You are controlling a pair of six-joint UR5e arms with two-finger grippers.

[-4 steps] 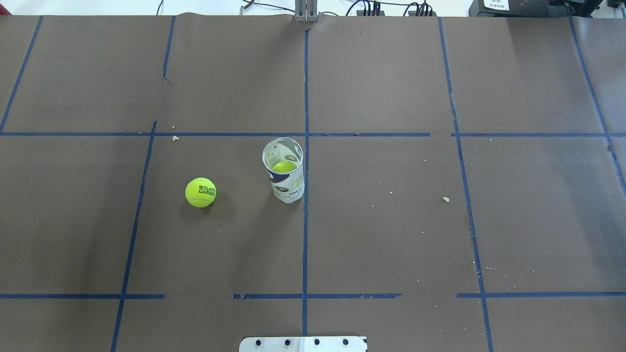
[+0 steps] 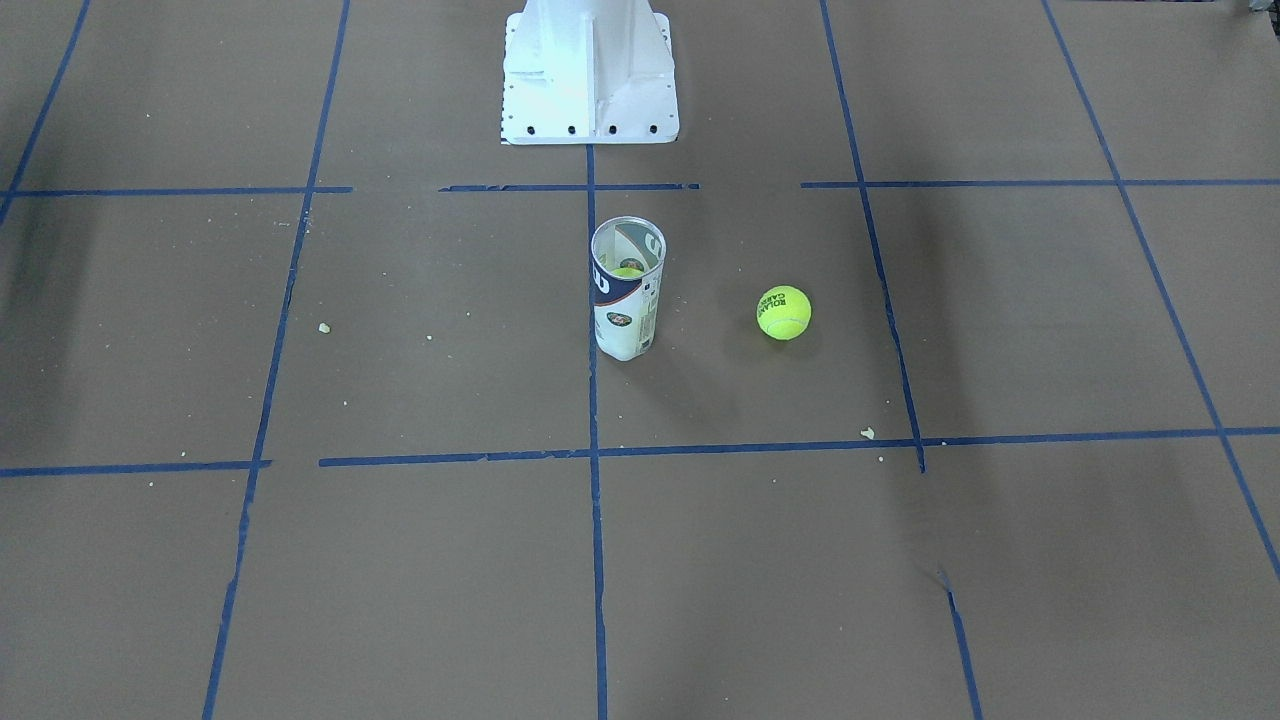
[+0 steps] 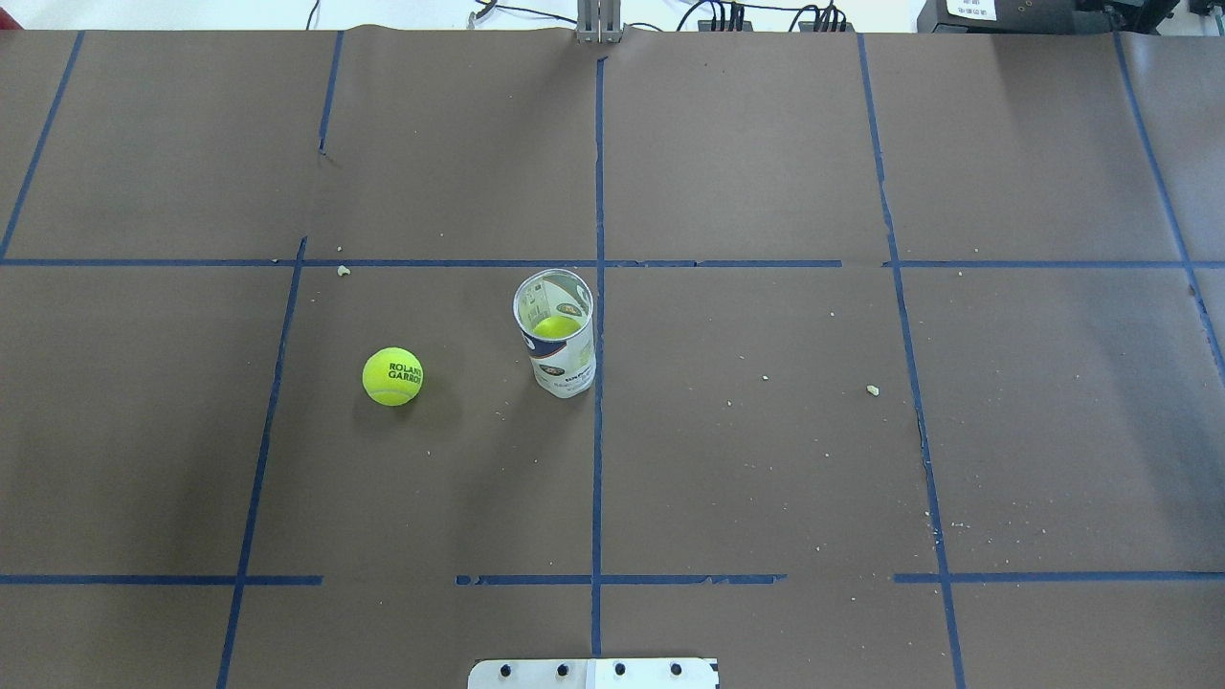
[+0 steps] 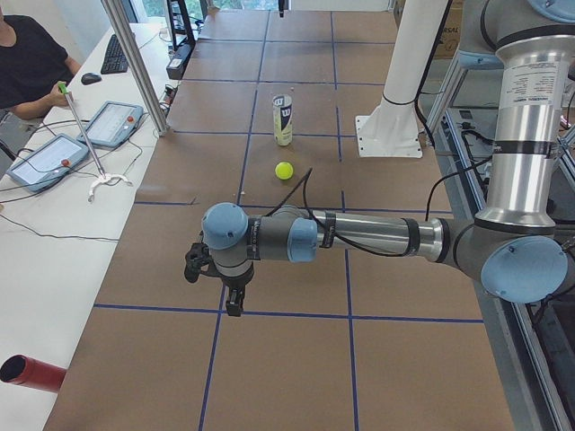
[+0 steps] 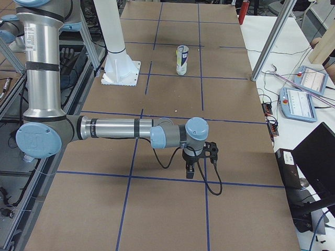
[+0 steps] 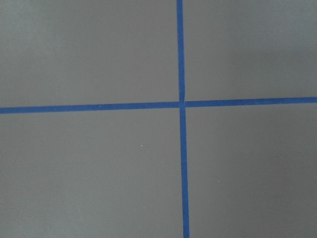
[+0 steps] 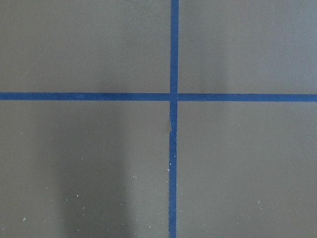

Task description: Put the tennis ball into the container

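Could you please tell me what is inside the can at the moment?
Through the open top of the can, a yellow-green ball shows inside. Whatever lies beneath it is hidden by the ball itself and the can's wall.

The tennis ball (image 3: pixel 392 376) lies on the table (image 3: pixel 766 478) — apart from the upright container (image 3: pixel 562 359), to its left.

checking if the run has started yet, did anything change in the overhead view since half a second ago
Nothing visibly changed in the overhead view. The tennis ball lies in the same spot, apart from the container, which stands upright as before.
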